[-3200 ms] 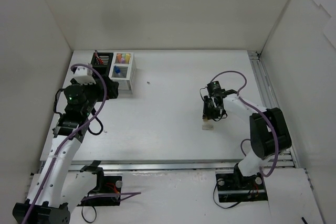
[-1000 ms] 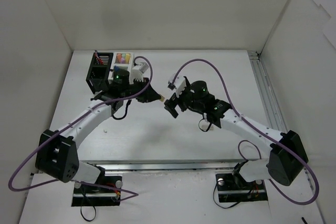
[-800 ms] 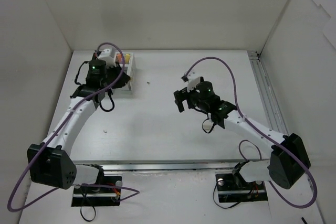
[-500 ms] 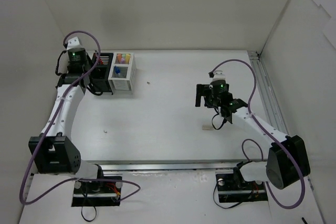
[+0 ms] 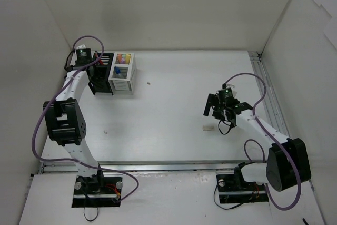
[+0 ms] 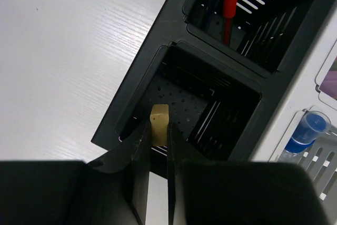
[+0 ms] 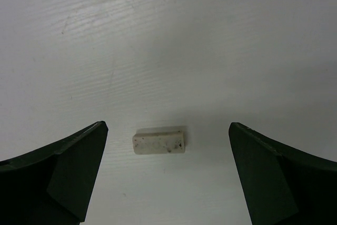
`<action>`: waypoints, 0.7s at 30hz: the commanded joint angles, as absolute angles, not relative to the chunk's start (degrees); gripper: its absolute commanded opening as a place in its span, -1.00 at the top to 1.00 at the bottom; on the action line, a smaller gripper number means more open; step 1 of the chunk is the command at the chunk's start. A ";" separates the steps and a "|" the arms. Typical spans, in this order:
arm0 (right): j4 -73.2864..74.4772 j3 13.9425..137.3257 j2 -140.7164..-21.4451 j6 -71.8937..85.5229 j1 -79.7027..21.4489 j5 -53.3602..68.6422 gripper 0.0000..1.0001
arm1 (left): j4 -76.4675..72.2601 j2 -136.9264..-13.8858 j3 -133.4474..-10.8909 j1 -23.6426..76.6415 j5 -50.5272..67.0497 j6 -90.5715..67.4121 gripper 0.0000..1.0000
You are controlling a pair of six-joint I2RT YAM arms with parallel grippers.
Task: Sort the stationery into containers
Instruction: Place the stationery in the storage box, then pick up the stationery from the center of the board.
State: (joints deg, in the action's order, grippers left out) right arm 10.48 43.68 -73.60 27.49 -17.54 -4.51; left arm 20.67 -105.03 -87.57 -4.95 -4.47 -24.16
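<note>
One beige eraser (image 6: 159, 122) upright over black organizer (image 6: 150, 51); second eraser (image 7: 159, 142) lying flat.

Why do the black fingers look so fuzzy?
Right wrist view: the right gripper is very near the lens, so its fingers blur; the table eraser looks clearer. Left wrist view: the left gripper blurs low down, its held eraser sharp.

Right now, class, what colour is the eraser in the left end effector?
Beige eraser, clearest in the left wrist view.
</note>
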 commanded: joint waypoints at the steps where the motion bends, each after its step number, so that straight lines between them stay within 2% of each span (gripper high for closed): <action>1: 12.30 42.45 -72.16 31.20 -17.23 -3.43 -0.96 | 18.02 -103.62 -92.28 -5.54 -3.17 -23.20 1.00; 5: 12.92 41.57 -71.46 31.73 -17.31 -3.34 -0.96 | 17.84 -103.62 -92.55 -5.54 -3.60 -23.11 1.00; 8: 14.23 40.35 -70.58 33.92 -17.23 -3.43 -0.96 | 19.07 -103.19 -92.29 -5.54 -2.73 -22.76 0.65; 9: 14.59 39.99 -70.40 35.06 -17.31 -3.17 -0.96 | 19.07 -102.92 -91.85 -5.54 -2.64 -22.76 0.34; 11: 15.12 39.38 -70.14 35.68 -17.23 -2.03 -0.96 | 18.46 -101.17 -90.10 -5.54 -1.59 -22.41 0.18; 12: 15.20 39.29 -70.22 36.03 -17.31 -1.33 -0.96 | 17.50 -99.60 -89.39 -5.54 -0.97 -22.24 0.03; 15: 15.99 38.94 -70.75 37.44 -17.23 -0.79 -0.95 | 16.96 -97.39 -87.46 -5.54 1.67 -21.80 -0.26; 19: 16.87 37.71 -70.49 43.32 -17.23 -0.44 -0.95 | 16.79 -91.78 -85.00 -3.70 2.11 -20.92 -0.54; 21: 16.87 37.27 -70.84 46.49 -17.23 -1.22 -0.93 | 16.09 -87.92 -83.15 -2.64 1.93 -20.48 -0.73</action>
